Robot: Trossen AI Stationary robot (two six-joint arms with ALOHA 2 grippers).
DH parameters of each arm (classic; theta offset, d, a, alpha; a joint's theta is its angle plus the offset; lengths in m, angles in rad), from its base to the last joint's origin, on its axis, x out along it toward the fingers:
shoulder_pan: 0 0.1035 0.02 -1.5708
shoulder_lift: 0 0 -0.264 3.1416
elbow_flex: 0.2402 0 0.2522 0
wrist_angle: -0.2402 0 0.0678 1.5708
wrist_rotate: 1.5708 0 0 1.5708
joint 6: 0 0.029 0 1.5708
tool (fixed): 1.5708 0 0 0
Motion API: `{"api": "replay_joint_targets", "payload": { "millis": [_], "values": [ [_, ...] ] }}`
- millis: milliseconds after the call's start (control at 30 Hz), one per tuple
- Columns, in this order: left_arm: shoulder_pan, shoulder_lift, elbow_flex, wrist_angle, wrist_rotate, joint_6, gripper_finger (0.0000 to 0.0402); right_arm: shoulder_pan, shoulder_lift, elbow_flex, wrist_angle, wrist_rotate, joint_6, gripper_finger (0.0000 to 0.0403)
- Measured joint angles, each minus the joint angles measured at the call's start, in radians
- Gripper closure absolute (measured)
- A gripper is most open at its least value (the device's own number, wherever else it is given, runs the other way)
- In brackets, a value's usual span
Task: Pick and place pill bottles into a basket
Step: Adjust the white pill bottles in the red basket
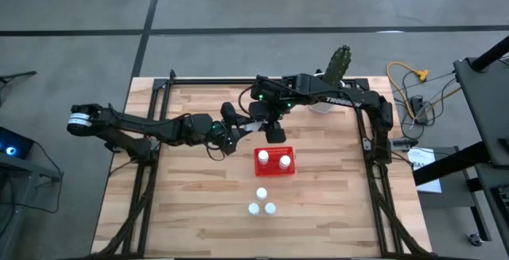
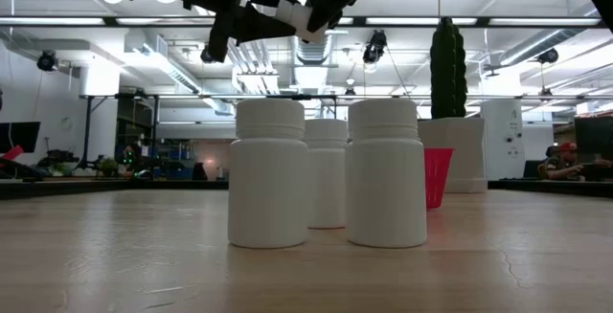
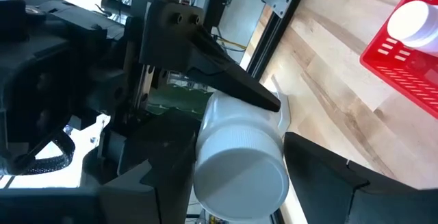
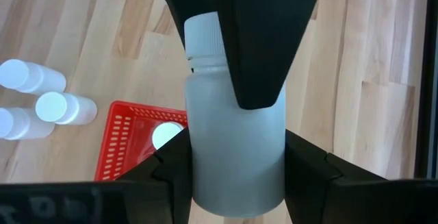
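The table (image 1: 199, 212) carries the red basket (image 1: 274, 169) at frame centre with two bottles inside and three bottles (image 1: 262, 204) below it. Above the basket the right gripper clamps one bottle, with the left gripper's fingers around its cap end but not yet closed on it; one should let go before the other lowers it straight in.

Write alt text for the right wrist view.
A white pill bottle fills the centre, clamped by the right gripper, with the left gripper's still-open dark fingers about its cap end. Beyond, on the wooden table, are a red basket holding a bottle and three loose bottles.
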Motion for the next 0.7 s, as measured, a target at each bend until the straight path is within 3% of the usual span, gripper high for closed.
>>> {"api": "replay_joint_targets", "payload": {
  "millis": [133, 300, 700],
  "values": [
    [0.000, 0.000, 0.000, 0.000, -0.002, 0.000, 0.0207, 0.000, 0.000, 0.000, 0.000, -0.002, 0.000, 0.0248],
    [0.000, 0.000, 0.000, 0.000, -0.004, 0.000, 0.0245, 0.000, 0.000, 0.000, -0.001, -0.002, 0.000, 0.0248],
    [0.000, 0.000, 0.002, -0.001, -0.015, 0.001, 0.0245, 0.000, 0.000, 0.000, 0.001, -0.001, -0.004, 0.0240]
  ]
}}
